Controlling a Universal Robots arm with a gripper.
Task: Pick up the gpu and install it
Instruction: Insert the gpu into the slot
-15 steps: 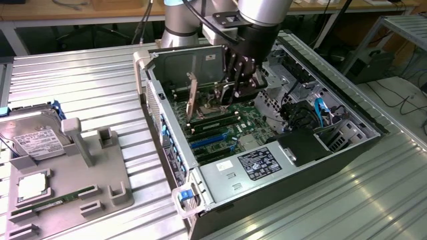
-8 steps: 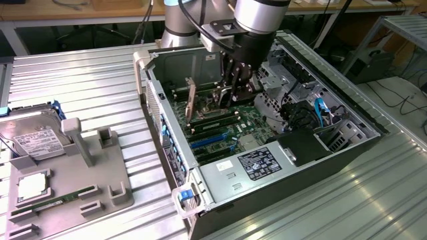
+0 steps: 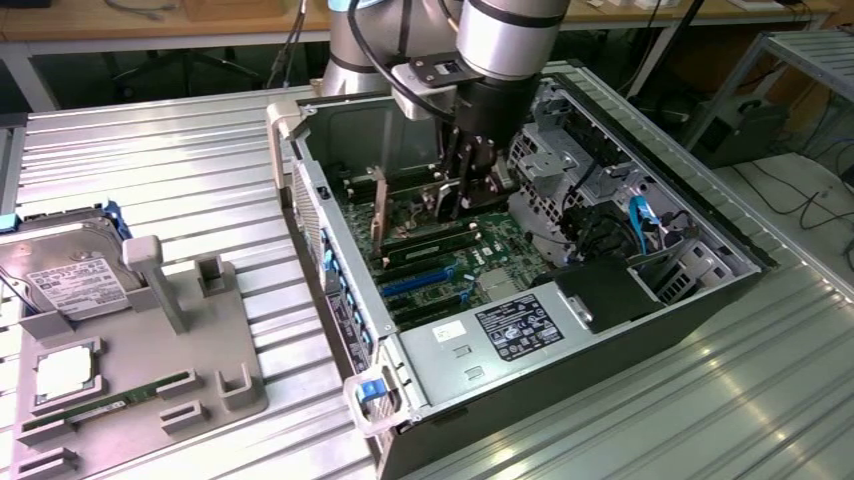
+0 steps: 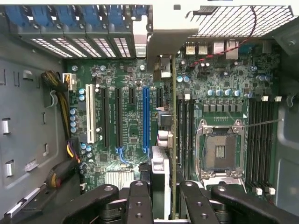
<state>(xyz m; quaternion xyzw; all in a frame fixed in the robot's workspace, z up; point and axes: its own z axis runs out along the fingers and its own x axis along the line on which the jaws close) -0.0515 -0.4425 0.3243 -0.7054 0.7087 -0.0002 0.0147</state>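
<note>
From the wrist: one gripper (image 4: 164,205), two black fingers (image 4: 140,205) clamped on one gpu (image 4: 174,140), held upright and edge-on over the motherboard (image 4: 126,135), between one blue slot (image 4: 145,116) and one open processor socket (image 4: 220,149). Little room on either side. From outside: reaches deep into one open computer case (image 3: 310,210), walls close all around. At the exterior view's left, one grey tray (image 3: 200,350) carrying one hard drive (image 3: 67,280), one memory stick (image 3: 114,402).

We find the gpu (image 4: 174,135) upright inside the computer case (image 3: 304,190); the hard drive (image 3: 67,275) lies outside it, on the exterior view's left.
</note>
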